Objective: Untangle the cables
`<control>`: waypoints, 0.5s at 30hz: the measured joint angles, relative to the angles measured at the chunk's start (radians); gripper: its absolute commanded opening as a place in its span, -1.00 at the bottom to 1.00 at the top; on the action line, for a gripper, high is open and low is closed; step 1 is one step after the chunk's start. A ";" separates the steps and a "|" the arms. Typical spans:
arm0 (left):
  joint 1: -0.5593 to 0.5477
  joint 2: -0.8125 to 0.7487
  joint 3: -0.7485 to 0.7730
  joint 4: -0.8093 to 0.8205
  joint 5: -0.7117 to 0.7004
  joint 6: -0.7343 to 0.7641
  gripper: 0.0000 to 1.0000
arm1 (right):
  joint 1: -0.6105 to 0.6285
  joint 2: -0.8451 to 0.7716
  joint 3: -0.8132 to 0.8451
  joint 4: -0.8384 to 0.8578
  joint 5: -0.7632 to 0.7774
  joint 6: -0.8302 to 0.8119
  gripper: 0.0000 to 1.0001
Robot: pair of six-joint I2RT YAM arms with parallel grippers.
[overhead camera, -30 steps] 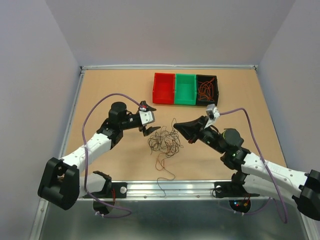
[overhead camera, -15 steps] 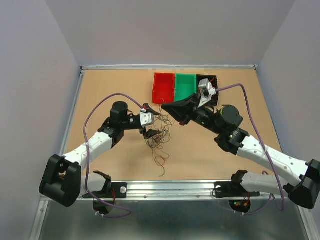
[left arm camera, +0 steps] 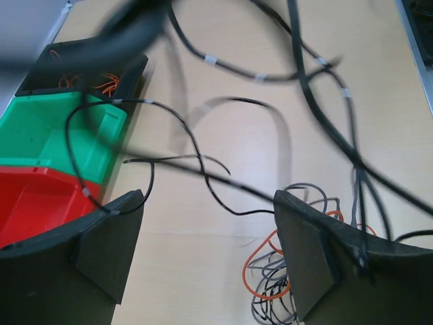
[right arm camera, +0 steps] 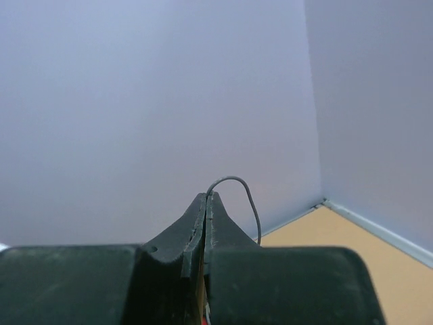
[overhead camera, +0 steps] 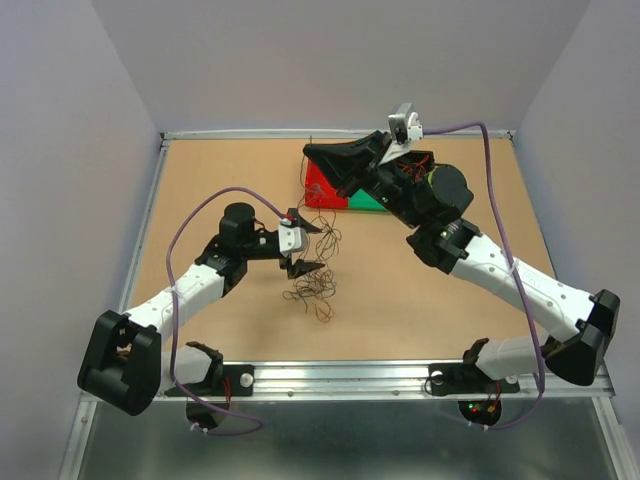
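Got right pincer (overhead camera: pixel 308 150) pinched fully shut on one dark cable (right arm camera: pixel 247 196), raised high over the far bins. Seeing left pincer (overhead camera: pixel 312 248) spread wide, gripping nothing, hovering just above the tangle (overhead camera: pixel 308 287) mid-worktop (overhead camera: pixel 400 320). Seeing several dark strands (left arm camera: pixel 203 162) strung up from the pile, passing between the left fingers (left arm camera: pixel 108 250). Reckon the held cable not free yet and dragging neighbours.

For the step:
- Bring left pincer down and close on the clump itself, not on the lifted cable.
- Then draw right pincer up and away slowly, no jerks. Thin cable, likely to slip from the tips or cinch a knot.
- Stop if the whole clump lifts; re-pin lower, nearer the crossing.
- Mind the orange loop (left arm camera: pixel 260 271) by the other finger; avoid trapping it in the same pinch.
- Once clear, drop into red bin (left arm camera: pixel 34 203), green bin (left arm camera: pixel 40 135) or black bin (left arm camera: pixel 133 73). Can't tell which suits a dark one; black already holds orange wires (left arm camera: pixel 101 82).
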 measured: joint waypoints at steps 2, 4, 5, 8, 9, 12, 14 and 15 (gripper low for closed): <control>0.000 -0.005 0.000 0.002 0.000 -0.002 0.69 | 0.000 0.029 0.035 0.002 0.043 -0.030 -0.99; 0.000 -0.007 0.000 0.007 0.000 -0.004 0.68 | 0.000 0.055 0.051 0.006 0.105 -0.071 -0.98; 0.000 -0.007 0.000 0.007 0.000 -0.005 0.68 | 0.000 0.062 0.052 0.006 0.122 -0.085 -0.98; 0.000 -0.007 0.000 0.007 0.001 -0.007 0.68 | 0.000 0.084 0.052 0.021 0.199 -0.145 -0.99; 0.000 -0.007 0.000 0.006 0.001 -0.007 0.67 | 0.000 0.092 0.052 0.036 0.223 -0.170 -0.99; 0.000 -0.007 0.000 0.006 -0.001 -0.006 0.63 | 0.000 0.116 0.074 0.057 0.280 -0.244 -0.99; 0.000 -0.007 0.000 0.005 -0.009 -0.006 0.61 | 0.000 0.124 0.082 0.066 0.313 -0.288 -0.99; 0.002 -0.007 0.000 0.005 -0.015 -0.006 0.54 | 0.000 0.124 0.082 0.075 0.356 -0.314 -0.99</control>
